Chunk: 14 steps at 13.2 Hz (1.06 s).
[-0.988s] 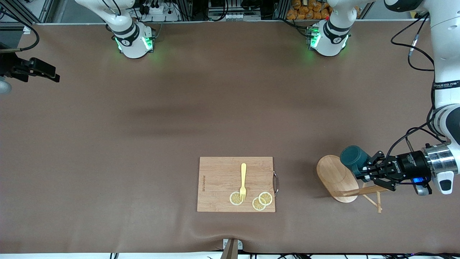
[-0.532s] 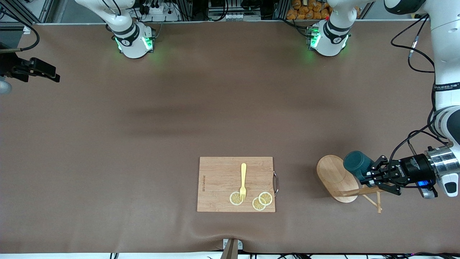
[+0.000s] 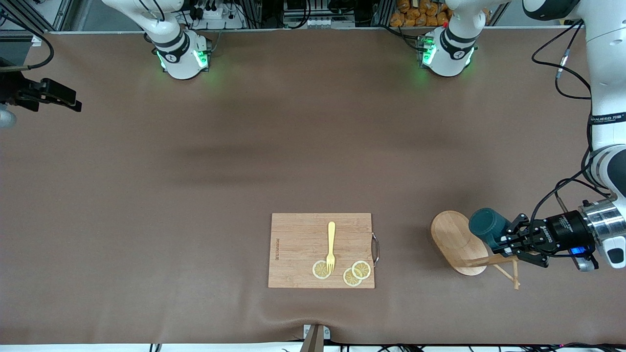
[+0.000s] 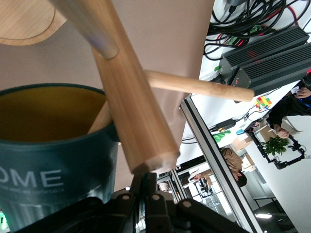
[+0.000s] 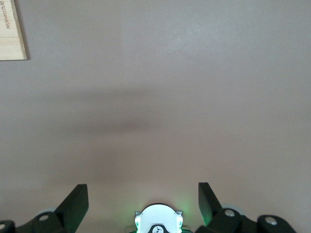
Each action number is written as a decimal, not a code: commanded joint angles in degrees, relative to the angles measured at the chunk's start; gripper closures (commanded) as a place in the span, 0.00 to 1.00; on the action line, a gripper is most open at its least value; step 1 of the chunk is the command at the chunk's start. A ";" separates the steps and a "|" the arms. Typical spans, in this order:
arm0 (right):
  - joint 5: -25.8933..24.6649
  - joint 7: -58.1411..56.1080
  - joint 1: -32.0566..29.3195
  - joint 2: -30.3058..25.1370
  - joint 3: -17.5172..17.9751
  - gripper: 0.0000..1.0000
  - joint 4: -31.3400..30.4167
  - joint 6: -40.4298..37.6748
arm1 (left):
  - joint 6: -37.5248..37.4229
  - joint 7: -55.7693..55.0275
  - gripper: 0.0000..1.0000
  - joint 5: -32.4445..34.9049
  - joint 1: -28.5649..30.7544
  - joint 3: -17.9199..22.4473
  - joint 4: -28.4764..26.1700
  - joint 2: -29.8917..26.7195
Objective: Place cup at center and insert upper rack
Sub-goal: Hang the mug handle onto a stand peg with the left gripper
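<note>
Brown matting covers the bench (image 3: pixel 195 186), with both arm bases standing along its edge farthest from the front camera. Toward the left arm's end, the upper rack (image 3: pixel 459 242) stands upright, its oval base flat on the mat and its post and thin pegs rising above it. Just beside that base, the cup (image 3: pixel 486 226) is held on its side by the left gripper (image 3: pixel 508 239), whose jaws are clamped tight on the handle side of the cup. In the left wrist view the cup (image 4: pixel 53 160) shows its teal wall with white lettering and its yellowish inside, and the rack's post (image 4: pixel 131 102) crosses right over its rim, with one peg seeming to run down inside the cup. A wooden cutting board (image 3: pixel 321 250) lies near the middle of the bench, carrying a yellow fork (image 3: pixel 331 246) and three lemon slices (image 3: pixel 356 274) at its end nearest the front camera. The right gripper (image 5: pixel 143 199) waits with jaws spread wide over bare mat, holding nothing.
</note>
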 commanded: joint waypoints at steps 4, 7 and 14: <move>-0.56 0.70 -0.01 0.13 0.41 0.00 0.49 -0.47 | 1.75 1.09 1.00 -1.05 0.10 -0.18 1.67 1.38; -0.56 0.70 -0.01 0.13 0.32 0.00 0.49 -0.47 | 2.19 3.18 0.27 -1.05 -0.42 -0.26 1.67 1.30; -0.56 0.70 -0.01 0.13 0.41 0.00 0.49 -0.47 | 2.10 4.16 0.00 -1.05 -0.42 -1.05 1.58 0.24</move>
